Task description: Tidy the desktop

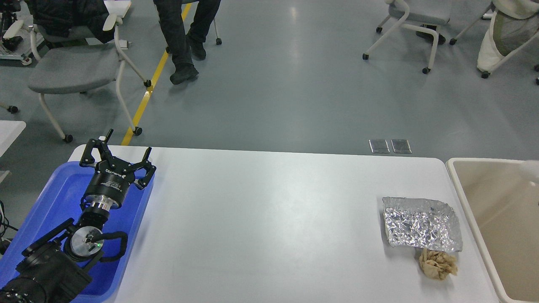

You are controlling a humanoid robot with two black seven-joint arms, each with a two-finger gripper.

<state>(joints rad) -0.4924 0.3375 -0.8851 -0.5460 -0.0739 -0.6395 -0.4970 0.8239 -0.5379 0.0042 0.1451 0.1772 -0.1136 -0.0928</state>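
Note:
The white desktop fills the lower part of the head view. A crumpled sheet of silver foil lies on it at the right, with a crumpled brown paper ball just in front of it. My left gripper is open and empty above the far end of the blue tray at the left. My right gripper is out of view. A blurred white shape shows at the right edge over the beige bin.
The beige bin stands against the desktop's right end and the blue tray lies on its left end. Chairs and a person's legs are on the floor beyond the far edge.

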